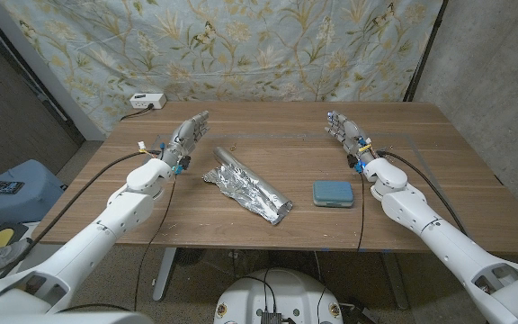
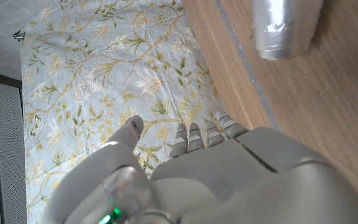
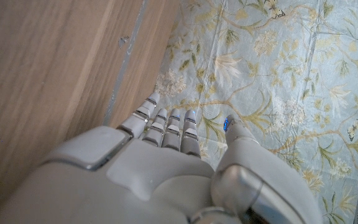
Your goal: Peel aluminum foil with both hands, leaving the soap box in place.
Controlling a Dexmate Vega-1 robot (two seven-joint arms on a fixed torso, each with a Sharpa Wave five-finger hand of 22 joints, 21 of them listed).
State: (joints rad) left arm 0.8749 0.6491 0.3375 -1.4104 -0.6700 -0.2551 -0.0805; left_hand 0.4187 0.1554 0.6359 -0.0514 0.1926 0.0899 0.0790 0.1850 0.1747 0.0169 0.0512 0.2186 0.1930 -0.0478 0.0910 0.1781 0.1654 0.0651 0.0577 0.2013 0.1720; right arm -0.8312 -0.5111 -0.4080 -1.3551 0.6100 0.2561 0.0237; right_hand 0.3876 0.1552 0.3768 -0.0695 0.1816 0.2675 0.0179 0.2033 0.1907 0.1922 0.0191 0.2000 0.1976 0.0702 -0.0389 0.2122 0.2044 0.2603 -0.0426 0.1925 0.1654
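A crumpled roll of aluminum foil [image 1: 245, 186] lies slantwise on the middle of the wooden table [image 1: 268, 144]; one end of the foil [image 2: 281, 28] shows in the left wrist view. To its right sits a teal soap box [image 1: 334, 193], bare and apart from the foil. My left hand [image 1: 185, 139] hovers left of the foil's far end, fingers stretched out and holding nothing. My right hand [image 1: 347, 132] is raised behind the soap box, fingers straight and empty. Both wrist views show the palms of the left hand [image 2: 229, 180] and right hand [image 3: 148, 174] with fingers extended.
A flowered cloth [image 1: 241, 45] hangs behind the table. A white power strip [image 1: 146, 101] sits at the table's far left corner. A blue bin [image 1: 16, 189] stands on the floor to the left.
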